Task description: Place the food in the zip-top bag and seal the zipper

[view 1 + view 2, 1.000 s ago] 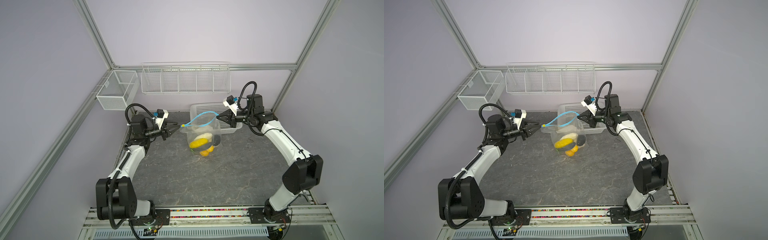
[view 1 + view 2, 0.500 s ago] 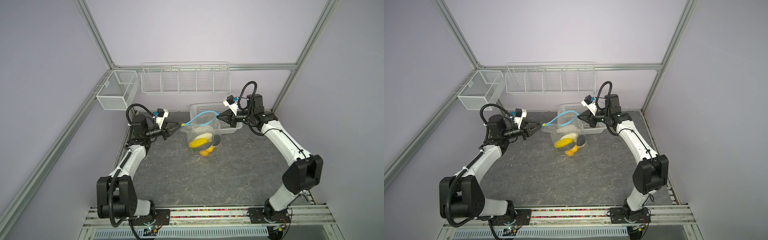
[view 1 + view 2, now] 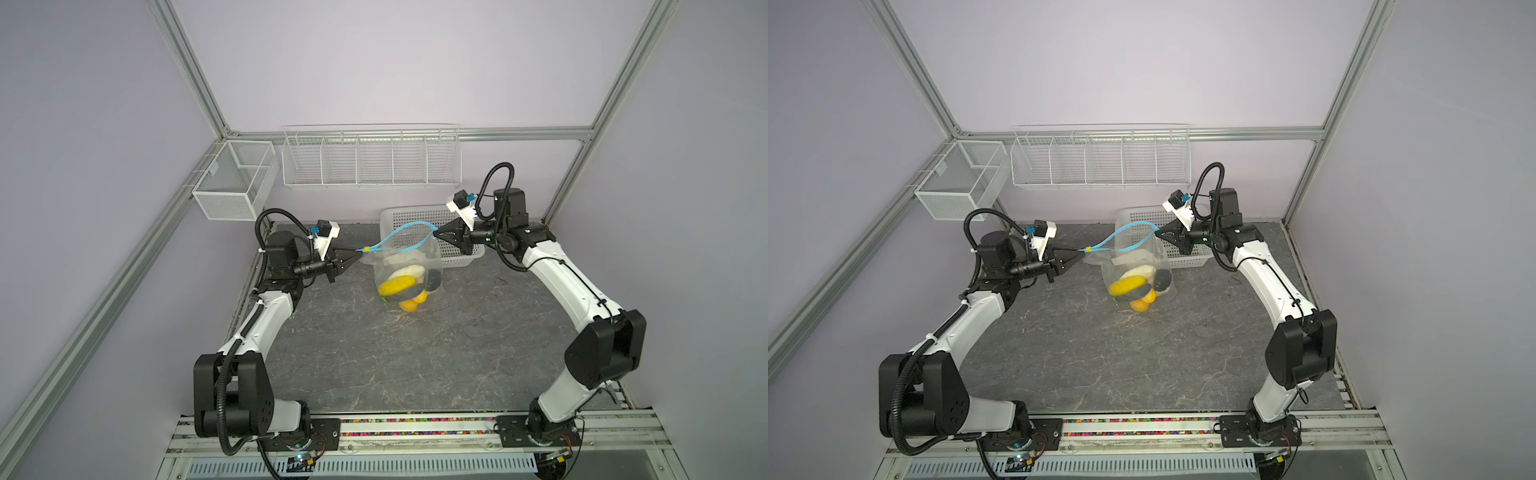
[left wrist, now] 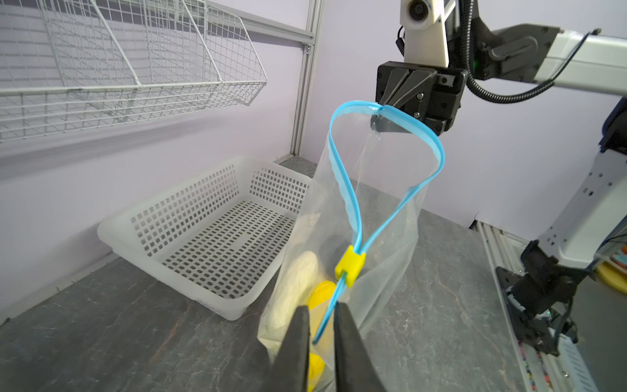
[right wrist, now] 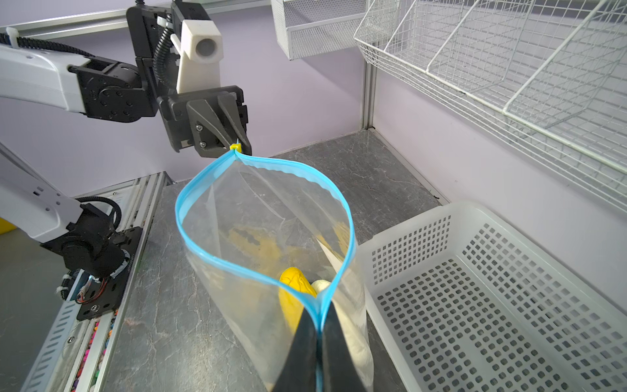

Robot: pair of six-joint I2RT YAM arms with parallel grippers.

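Re-pinches zipper (image 4: 439, 157) tail left of slider (image 4: 350, 266) in left gripper (image 3: 356, 250); pinches right end in right gripper (image 3: 435, 233); ready to seal.

clear zip-top bag (image 3: 434, 259) upright, mouth open; blue zipper (image 5: 178, 217) unsealed, yellow slider (image 4: 350, 265) at one end; food (image 3: 397, 286) inside.

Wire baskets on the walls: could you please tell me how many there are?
2: a small mesh basket at the left wall, and a long divided basket on the back wall.
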